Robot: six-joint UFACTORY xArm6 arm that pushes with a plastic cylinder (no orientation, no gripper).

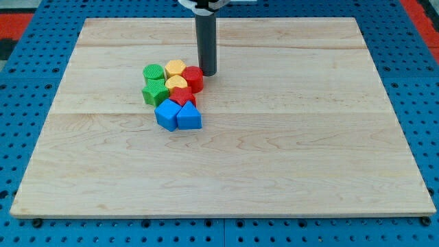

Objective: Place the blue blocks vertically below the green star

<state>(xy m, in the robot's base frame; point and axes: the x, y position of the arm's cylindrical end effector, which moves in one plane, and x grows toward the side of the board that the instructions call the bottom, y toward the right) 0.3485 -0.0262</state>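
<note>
1. Blue cube point(166, 114) and blue triangle block point(189, 117) sit side by side, just below the green star point(155, 92).
2. No gripper here; my tip point(208, 72) touches the red cylinder point(193, 78).

We see a pale wood-grain surface point(274, 151) on a blue dotted base point(41, 20), with two blue blocks point(178, 116), two green point(154, 84), two yellow point(175, 77), two red point(189, 86), and our dark grey rod point(206, 41).
</note>
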